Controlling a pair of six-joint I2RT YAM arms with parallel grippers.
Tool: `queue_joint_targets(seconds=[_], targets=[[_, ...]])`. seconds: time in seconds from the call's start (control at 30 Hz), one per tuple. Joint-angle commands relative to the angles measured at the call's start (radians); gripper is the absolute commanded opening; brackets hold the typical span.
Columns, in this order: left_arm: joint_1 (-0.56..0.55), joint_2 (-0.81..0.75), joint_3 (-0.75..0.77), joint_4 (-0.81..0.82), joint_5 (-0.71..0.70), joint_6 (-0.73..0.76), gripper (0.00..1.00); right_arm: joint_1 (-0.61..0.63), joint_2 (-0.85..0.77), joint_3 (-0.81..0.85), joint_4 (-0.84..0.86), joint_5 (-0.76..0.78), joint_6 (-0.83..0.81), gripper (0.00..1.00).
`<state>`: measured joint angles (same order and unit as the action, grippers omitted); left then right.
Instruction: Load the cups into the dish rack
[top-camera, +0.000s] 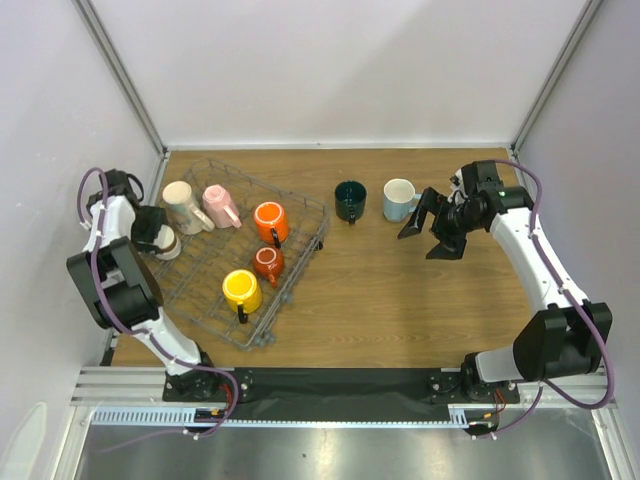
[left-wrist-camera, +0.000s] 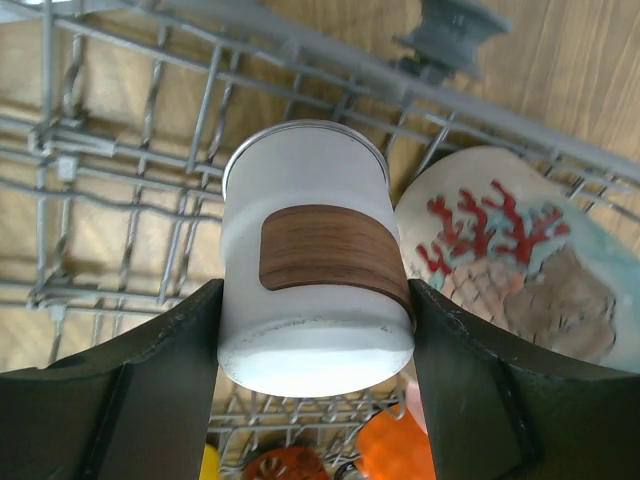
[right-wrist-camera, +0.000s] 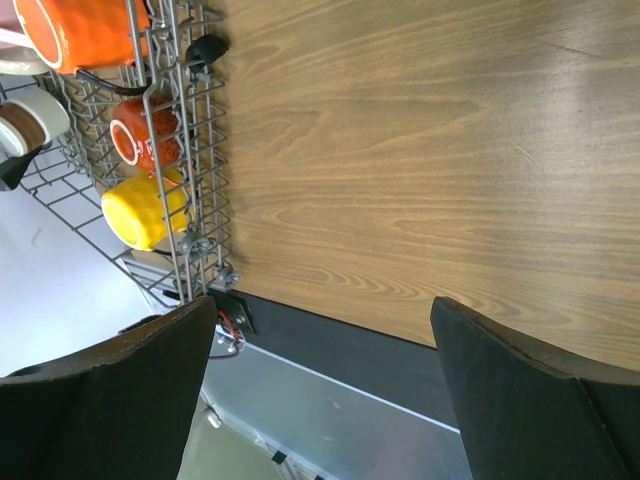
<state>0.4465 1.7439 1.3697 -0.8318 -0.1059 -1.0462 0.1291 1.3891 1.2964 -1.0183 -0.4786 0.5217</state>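
The grey wire dish rack (top-camera: 300, 262) lies left of centre and holds a cream mug (top-camera: 182, 205), a pink mug (top-camera: 220, 205), an orange mug (top-camera: 270, 222), a small red mug (top-camera: 267, 263) and a yellow mug (top-camera: 241, 290). My left gripper (top-camera: 158, 232) is shut on a white cup with a wood-grain band (left-wrist-camera: 315, 270) at the rack's left side, over the rack wires (left-wrist-camera: 120, 190) and beside the cream coral-patterned mug (left-wrist-camera: 520, 270). A dark green mug (top-camera: 350, 200) and a light blue mug (top-camera: 399, 198) stand on the table. My right gripper (top-camera: 432, 227) is open and empty, just right of the light blue mug.
The wooden table (top-camera: 400, 300) runs between the rack and the right arm. White walls close in the back and sides. The right wrist view shows the rack's corner (right-wrist-camera: 200, 150), the table's black front edge (right-wrist-camera: 330, 345) and the open right gripper (right-wrist-camera: 320, 400).
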Motion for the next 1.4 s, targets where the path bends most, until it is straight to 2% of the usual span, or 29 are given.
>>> queue_joint_targets(seconds=[0.0,0.17,0.27,0.3,0.37,0.4,0.43,0.5,0.67,0.73,1.03,1.17,1.37], targets=[[0.018,0.019,0.055,0.057,0.058,-0.021,0.0,-0.009,0.01,0.024,0.018,-0.012,-0.008,0.96],[0.021,0.06,0.071,0.063,0.081,-0.021,0.01,-0.019,0.027,0.04,0.024,-0.015,-0.008,0.96],[0.021,0.095,0.097,0.039,0.095,-0.018,0.11,-0.023,0.042,0.053,0.02,-0.015,-0.011,0.95],[0.021,0.106,0.121,0.025,0.092,-0.015,0.26,-0.025,0.047,0.055,0.021,-0.015,-0.011,0.95],[0.023,0.12,0.138,-0.015,0.084,-0.005,0.4,-0.025,0.056,0.066,0.02,-0.015,-0.011,0.95],[0.024,0.12,0.143,-0.016,0.081,-0.002,0.55,-0.028,0.057,0.07,0.018,-0.015,-0.014,0.95],[0.023,0.118,0.141,-0.02,0.075,-0.002,0.61,-0.028,0.062,0.073,0.017,-0.014,-0.014,0.95],[0.026,0.109,0.134,-0.024,0.071,-0.002,0.71,-0.034,0.065,0.084,0.015,-0.011,-0.022,0.95],[0.026,0.097,0.12,-0.035,0.081,-0.008,0.89,-0.036,0.079,0.095,0.017,-0.021,-0.023,0.95],[0.026,0.089,0.123,-0.055,0.074,-0.003,1.0,-0.036,0.079,0.099,0.018,-0.025,-0.023,0.95],[0.017,0.008,0.095,-0.056,0.121,0.014,1.0,-0.031,0.08,0.11,0.021,-0.038,-0.029,0.95],[-0.012,-0.107,0.036,-0.015,0.17,0.049,1.0,-0.013,0.106,0.168,0.004,-0.016,-0.035,0.95],[-0.025,-0.299,-0.043,-0.044,0.224,0.096,1.0,0.029,0.18,0.265,-0.011,0.044,-0.031,0.94]])
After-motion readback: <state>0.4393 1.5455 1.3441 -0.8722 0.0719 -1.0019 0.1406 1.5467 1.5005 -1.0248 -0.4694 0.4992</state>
